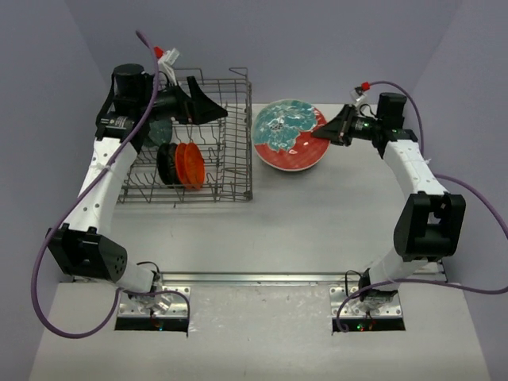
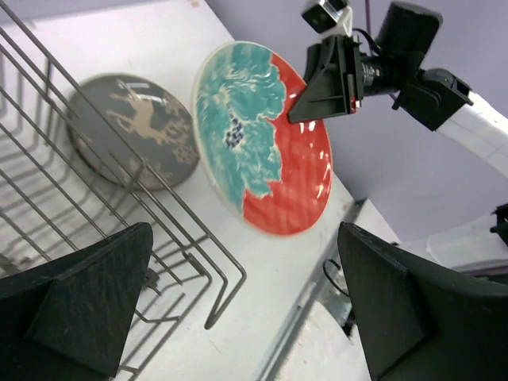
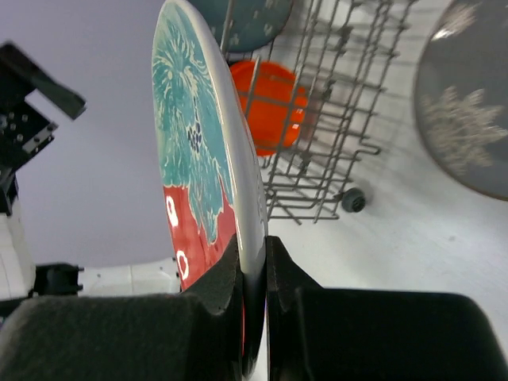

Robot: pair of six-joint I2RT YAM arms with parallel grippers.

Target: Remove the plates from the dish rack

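One wire dish rack (image 1: 234, 159) is seen at the table's left, with the left gripper (image 2: 244, 238) spread wide and empty above its far side. Just beside the rack, the red plate (image 1: 287, 135) is held tilted on edge, its rim pinched between the fingers of the right gripper (image 3: 254, 262). A grey plate (image 2: 131, 127) lies flat nearby. Orange plates (image 1: 190, 165) and a black plate (image 1: 167, 163) are left standing in the tines. So narrow a rim pinch could let the red plate pivot or slip and be dropped onto the grey one

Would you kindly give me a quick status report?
Left gripper open at dish rack. Right gripper shut on red plate, by rim. Orange plate, black plate in rack. Nothing blocking.
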